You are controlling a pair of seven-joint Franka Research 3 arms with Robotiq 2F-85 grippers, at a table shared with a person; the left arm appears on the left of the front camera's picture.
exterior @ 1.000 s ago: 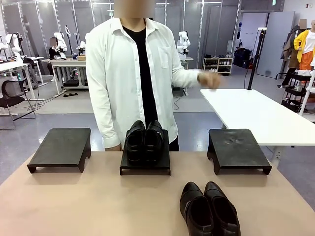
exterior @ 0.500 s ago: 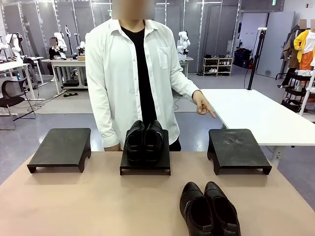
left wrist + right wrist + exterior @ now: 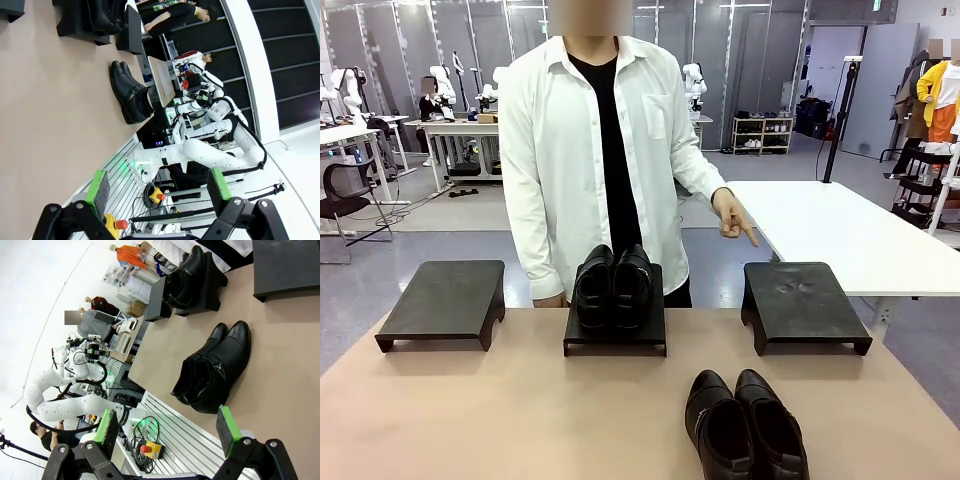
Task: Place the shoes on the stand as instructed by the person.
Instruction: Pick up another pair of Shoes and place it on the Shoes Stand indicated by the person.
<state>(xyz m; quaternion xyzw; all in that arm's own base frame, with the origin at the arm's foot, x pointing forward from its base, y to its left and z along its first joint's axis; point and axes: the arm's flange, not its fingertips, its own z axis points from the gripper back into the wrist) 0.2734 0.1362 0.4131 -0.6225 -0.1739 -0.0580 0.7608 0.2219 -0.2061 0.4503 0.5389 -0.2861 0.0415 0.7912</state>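
Both left gripper (image 3: 157, 184) and right gripper (image 3: 167, 426) hold jaws apart. The hand (image 3: 732, 214) points at the right stand (image 3: 800, 295); best lift the boots (image 3: 745, 430) by their collars.

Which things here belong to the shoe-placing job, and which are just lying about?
Job: ankle boots on the table; black shoes on the middle stand; left stand; right stand; person's pointing hand.
Lying about: white side table; office chair.

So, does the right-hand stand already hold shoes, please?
No, the right-hand stand is bare; a pair of shoes sits on the middle stand.
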